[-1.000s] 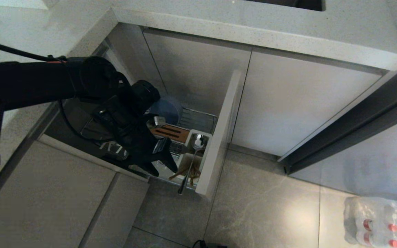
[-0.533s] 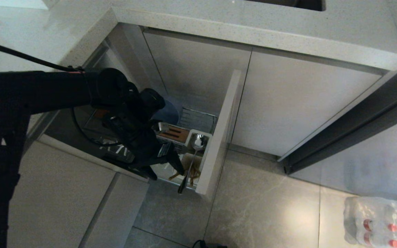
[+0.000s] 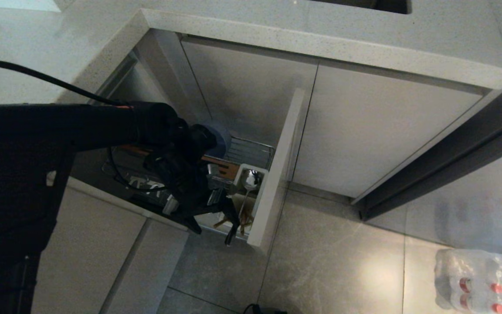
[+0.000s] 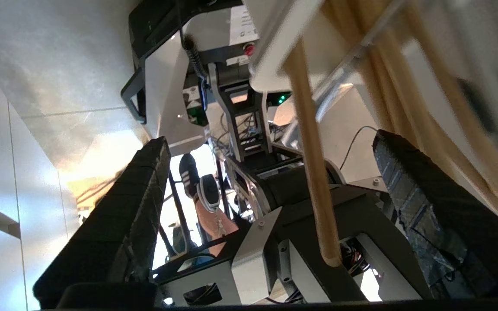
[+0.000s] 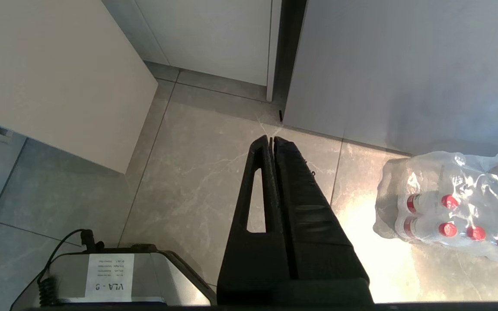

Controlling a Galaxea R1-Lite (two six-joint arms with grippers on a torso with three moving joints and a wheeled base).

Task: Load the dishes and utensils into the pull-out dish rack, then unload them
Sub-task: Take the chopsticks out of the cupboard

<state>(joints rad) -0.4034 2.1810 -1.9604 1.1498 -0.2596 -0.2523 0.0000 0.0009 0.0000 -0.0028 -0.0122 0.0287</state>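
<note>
Below speckled stone counter (image 3: 320, 41), we see our left gripper (image 3: 214, 222) spread wide around thin wooden chopsticks (image 4: 314, 181) slanting from the white plastic cup (image 3: 251, 174).

Speckled light-grey stone countertop (image 3: 277, 30) runs across the top, with flat matte grey cabinet doors (image 3: 377, 126) under it. Floor is big grey marble-look tiles (image 3: 334, 266) with a bright glare patch on them. A shrink-wrapped pack of red-capped water bottles (image 3: 482, 279) sits on the floor off to the right, near a dark door frame (image 3: 460, 157).
</note>
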